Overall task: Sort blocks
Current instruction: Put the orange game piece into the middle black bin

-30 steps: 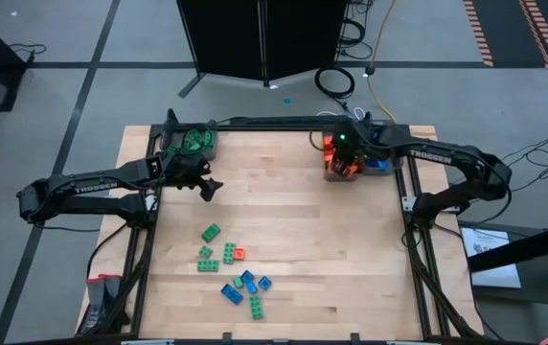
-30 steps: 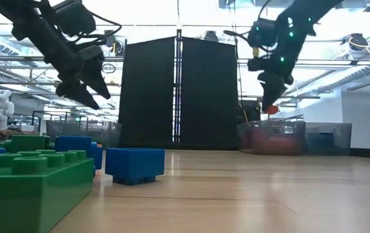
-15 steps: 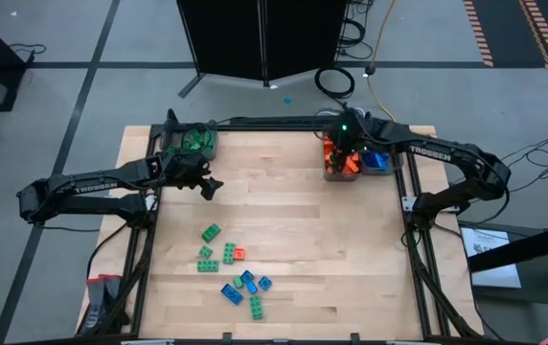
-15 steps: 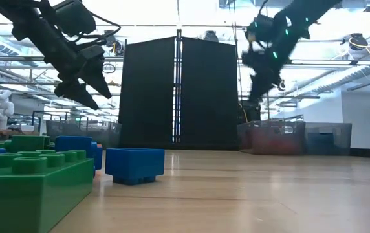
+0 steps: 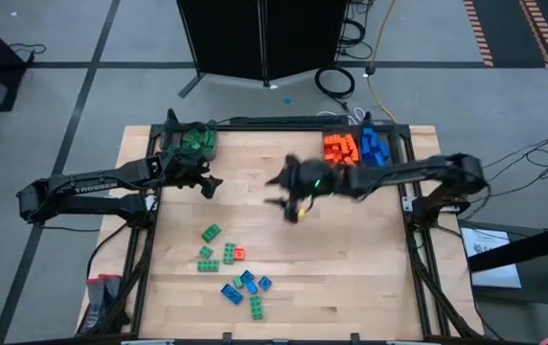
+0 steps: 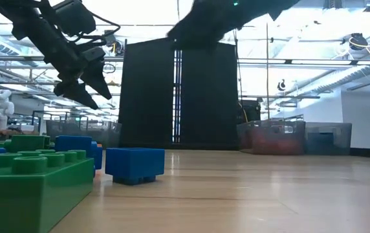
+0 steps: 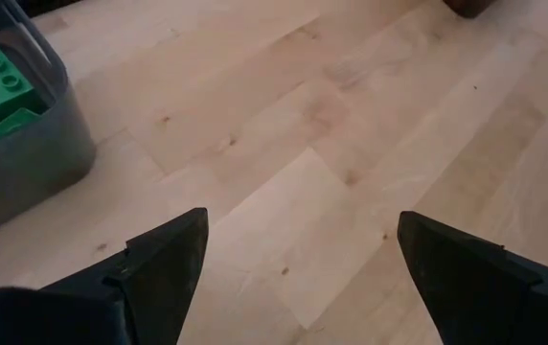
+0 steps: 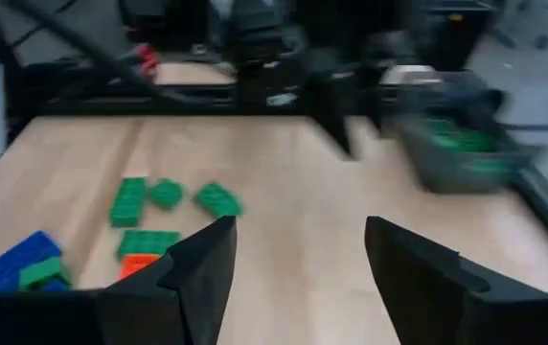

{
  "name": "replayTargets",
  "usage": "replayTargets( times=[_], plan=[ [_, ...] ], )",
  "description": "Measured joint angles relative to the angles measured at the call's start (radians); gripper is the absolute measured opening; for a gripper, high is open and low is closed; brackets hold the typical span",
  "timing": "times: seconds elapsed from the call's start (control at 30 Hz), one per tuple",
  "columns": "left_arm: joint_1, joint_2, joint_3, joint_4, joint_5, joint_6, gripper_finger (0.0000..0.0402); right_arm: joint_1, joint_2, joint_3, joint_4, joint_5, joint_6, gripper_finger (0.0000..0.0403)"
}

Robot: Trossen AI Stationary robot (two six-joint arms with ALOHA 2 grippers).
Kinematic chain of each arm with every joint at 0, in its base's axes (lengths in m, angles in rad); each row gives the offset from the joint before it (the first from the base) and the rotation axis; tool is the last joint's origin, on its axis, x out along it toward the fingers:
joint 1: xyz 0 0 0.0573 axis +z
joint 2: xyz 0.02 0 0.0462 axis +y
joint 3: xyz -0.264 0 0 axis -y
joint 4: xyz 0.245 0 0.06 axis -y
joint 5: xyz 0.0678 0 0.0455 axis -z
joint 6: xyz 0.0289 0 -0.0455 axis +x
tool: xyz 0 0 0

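The blocks [image 5: 233,269] lie loose in a cluster on the near part of the table [image 5: 351,268], green, blue and one orange; others fill the bins [image 5: 355,149] at the far corners. They look light, stiff and smooth, best pinched across two flat sides. The right tool [image 5: 291,203] hangs open and empty over mid-table; the left tool [image 5: 209,187] waits wide open beside the green bin [image 7: 20,153]. Bare pale wood; an industrial room lies beyond.

Pale wooden table [image 5: 351,259] — loose blocks [image 5: 231,268] clustered near its front, perhaps three bins [image 5: 355,150] along the back.
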Motion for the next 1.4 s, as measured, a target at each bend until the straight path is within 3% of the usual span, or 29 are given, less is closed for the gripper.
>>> replayTargets(
  times=[0.2, 0.4, 0.53, 0.93, 1.27, 1.4],
  plan=[
    [0.000, 0.000, 0.000, -0.014, 0.000, 0.002, 0.0343, 0.133, 0.236, 0.030, 0.196, 0.019, 0.020, 0.0217],
    [0.000, 0.000, 0.000, -0.016, 0.000, 0.009, 0.0343, 0.187, 0.432, 0.233, 0.101, 0.017, 0.064, 0.0218],
    [0.000, 0.000, 0.000, -0.019, 0.001, 0.009, 0.0343, 0.204, 0.535, 0.376, 0.046, -0.042, 0.092, 0.0219],
    [-0.001, 0.000, 0.000, -0.042, 0.014, 0.007, 0.0343, 0.221, 0.613, 0.414, 0.004, -0.061, 0.222, 0.0223],
    [-0.001, 0.000, 0.000, -0.037, 0.014, 0.000, 0.0343, 0.268, 0.656, 0.413, -0.036, 0.094, 0.274, 0.0317],
    [-0.001, 0.000, 0.000, -0.038, 0.021, 0.001, 0.0343, 0.264, 0.660, 0.414, -0.038, 0.148, 0.279, 0.0337]
  ],
)
